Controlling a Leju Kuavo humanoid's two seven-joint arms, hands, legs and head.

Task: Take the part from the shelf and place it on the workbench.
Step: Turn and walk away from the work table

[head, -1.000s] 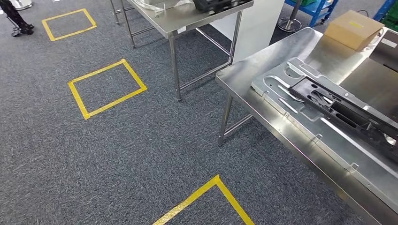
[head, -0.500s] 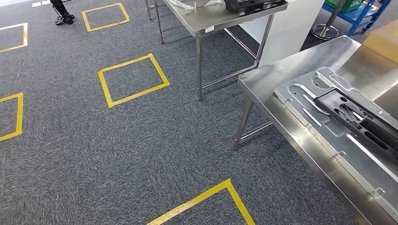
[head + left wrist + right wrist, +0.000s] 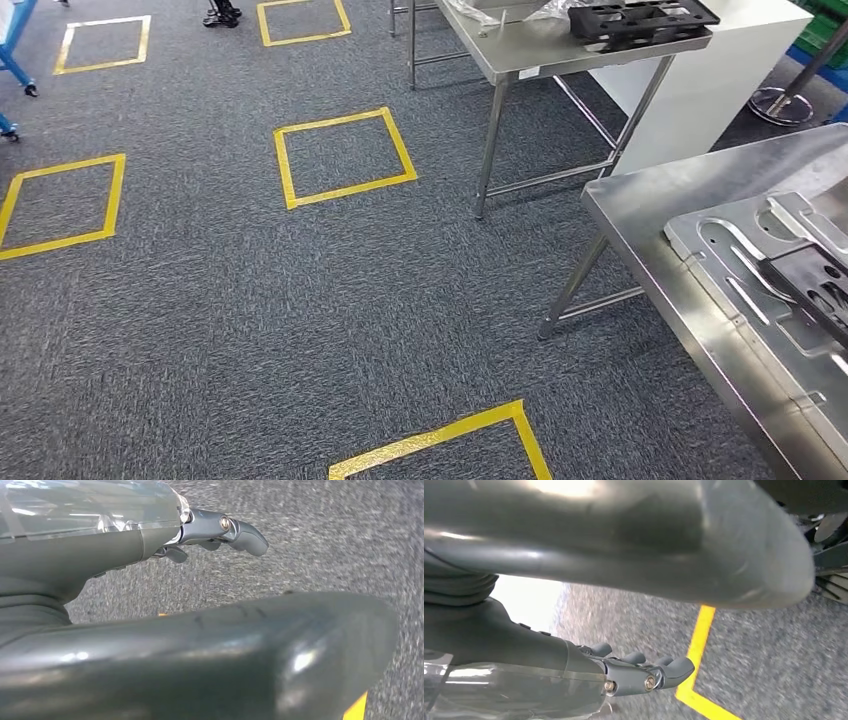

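A black part (image 3: 640,20), a flat open frame, is seen lying on a steel table (image 3: 520,50) at about one o'clock in the head view, close to that table's right-hand end and touching its top. Crumpled clear plastic wrap (image 3: 480,12) is seen just beside it on the same top, towards nine o'clock of the part. A white cabinet (image 3: 710,90) is set right behind this table. At three to four o'clock a second steel table (image 3: 640,200) is seen, and on it a silver plate with cut-out slots (image 3: 730,270) is laid flat, with another black frame (image 3: 815,285) resting on the plate and cut off by the picture's edge. Grey carpet (image 3: 250,330) is spread under everything, and yellow tape squares (image 3: 343,156) are marked on it at twelve, ten and six o'clock. A blue trolley frame (image 3: 12,50) is glimpsed at ten o'clock, at the picture's edge. In the left wrist view the left hand (image 3: 200,530) is seen above the carpet, well apart from the part; nothing is held in it and its fingers (image 3: 247,532) are extended and relaxed. In the right wrist view the right hand (image 3: 634,672) is likewise seen over the carpet, beside a yellow tape line (image 3: 696,650); its fingers (image 3: 676,667) are lightly bent, spread from one another, and nothing is grasped.
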